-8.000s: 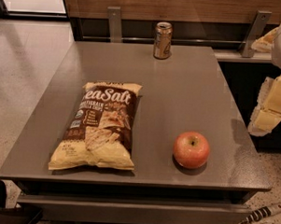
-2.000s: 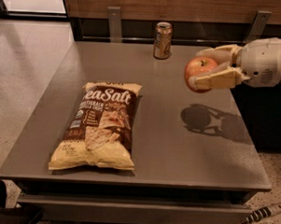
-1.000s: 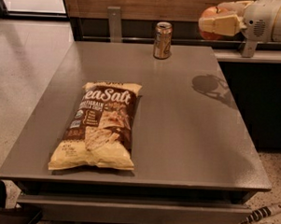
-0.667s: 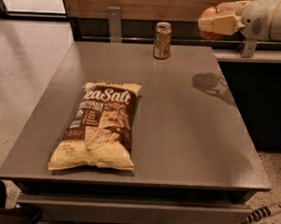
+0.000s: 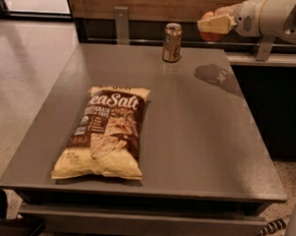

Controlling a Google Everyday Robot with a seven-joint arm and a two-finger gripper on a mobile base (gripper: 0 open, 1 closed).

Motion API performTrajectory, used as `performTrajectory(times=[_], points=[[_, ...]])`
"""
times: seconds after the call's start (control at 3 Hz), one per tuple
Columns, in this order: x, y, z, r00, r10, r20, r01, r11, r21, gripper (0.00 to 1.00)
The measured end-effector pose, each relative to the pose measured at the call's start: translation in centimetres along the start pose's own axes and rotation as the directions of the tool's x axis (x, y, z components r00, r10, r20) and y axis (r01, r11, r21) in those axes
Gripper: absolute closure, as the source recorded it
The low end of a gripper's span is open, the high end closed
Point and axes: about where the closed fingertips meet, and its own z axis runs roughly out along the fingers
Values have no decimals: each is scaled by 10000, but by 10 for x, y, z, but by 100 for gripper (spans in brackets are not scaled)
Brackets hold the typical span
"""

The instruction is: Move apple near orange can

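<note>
The orange can [image 5: 172,42] stands upright at the far edge of the grey table [image 5: 186,141], a little right of centre. My gripper [image 5: 212,25] is in the air above the table's far right corner, to the right of the can and at the height of its top. It is shut on the apple [image 5: 209,35], whose red-orange skin shows above and below the pale fingers [image 5: 217,24]. The gripper's shadow falls on the table below it.
A sea salt chip bag [image 5: 105,133] lies flat on the left half of the table. A wooden wall panel with a metal bracket [image 5: 121,23] stands behind the far edge. A dark ledge runs along the right side.
The gripper has carried the apple from the near right of the table up and to the far right. In the last second it shifted slightly left and down, closer to the can.
</note>
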Motion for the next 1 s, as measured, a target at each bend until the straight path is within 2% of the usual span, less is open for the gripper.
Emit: performTrajectory(times=[0.33,0.67,1.0], points=[[32,-32,40,9978,666,26,-667,9975,233,100],[58,-46,61,9929,1040,573,-1054,9942,215,100],[80,-48,67,9869,1203,1072,-1223,9924,128,100]])
